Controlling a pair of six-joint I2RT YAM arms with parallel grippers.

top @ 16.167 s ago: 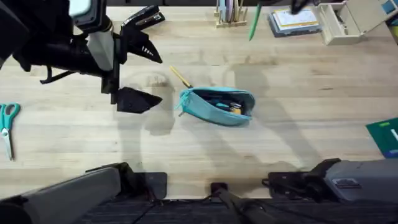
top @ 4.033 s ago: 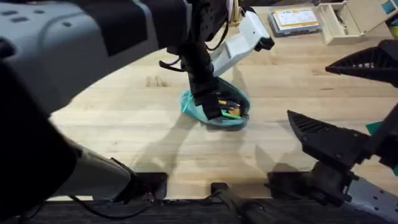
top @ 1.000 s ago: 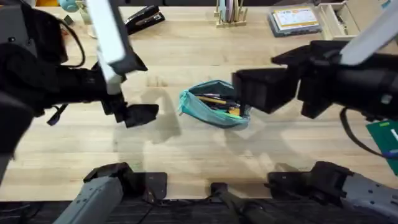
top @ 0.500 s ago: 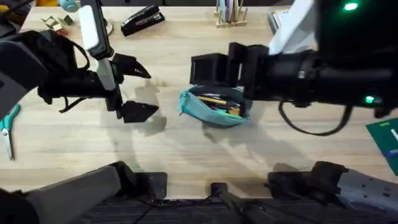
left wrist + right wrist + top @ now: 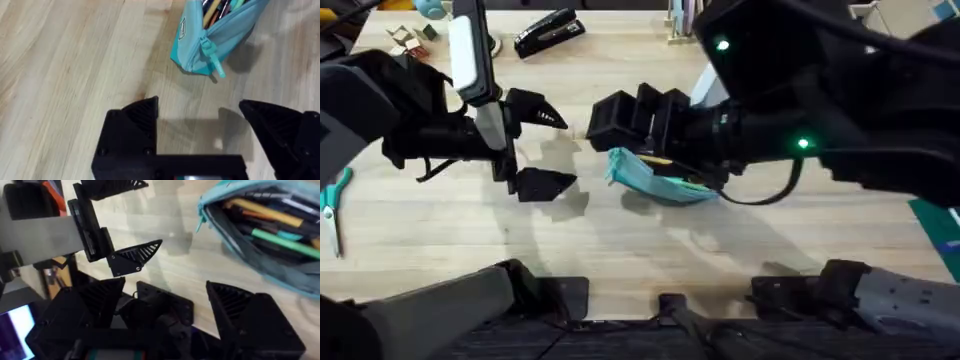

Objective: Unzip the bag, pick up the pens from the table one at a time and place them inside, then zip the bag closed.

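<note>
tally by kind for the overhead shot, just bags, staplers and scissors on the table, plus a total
bag: 1
stapler: 1
scissors: 1
total: 3

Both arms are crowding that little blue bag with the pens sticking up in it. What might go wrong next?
1. The bag gapes open with its pens bunched high, so the zip pull may jam on one.
2. The soft bag lies loose on the table; tugging the pull might drag it.
3. The open left pincer and right pincer are close and might bump.
</note>
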